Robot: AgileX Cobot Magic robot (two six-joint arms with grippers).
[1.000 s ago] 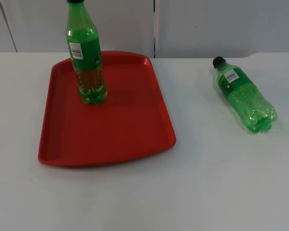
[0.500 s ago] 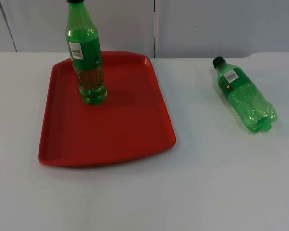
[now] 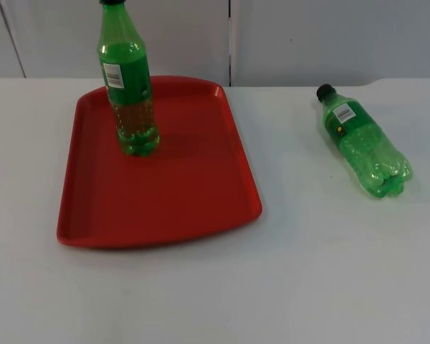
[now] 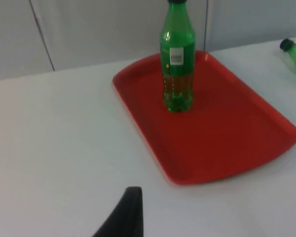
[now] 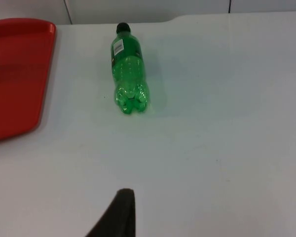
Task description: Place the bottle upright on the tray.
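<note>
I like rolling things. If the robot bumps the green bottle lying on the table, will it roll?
Probably. The lying bottle rests on its round side on the smooth table, so a sideways nudge likely rolls it. It looks empty, so probably light, and its thin plastic may dent when squeezed.

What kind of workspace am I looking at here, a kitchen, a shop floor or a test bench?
Most likely a lab test bench: a bare white table ending at a grey partition wall, set with a red tray, a standing bottle and a lying bottle.
</note>
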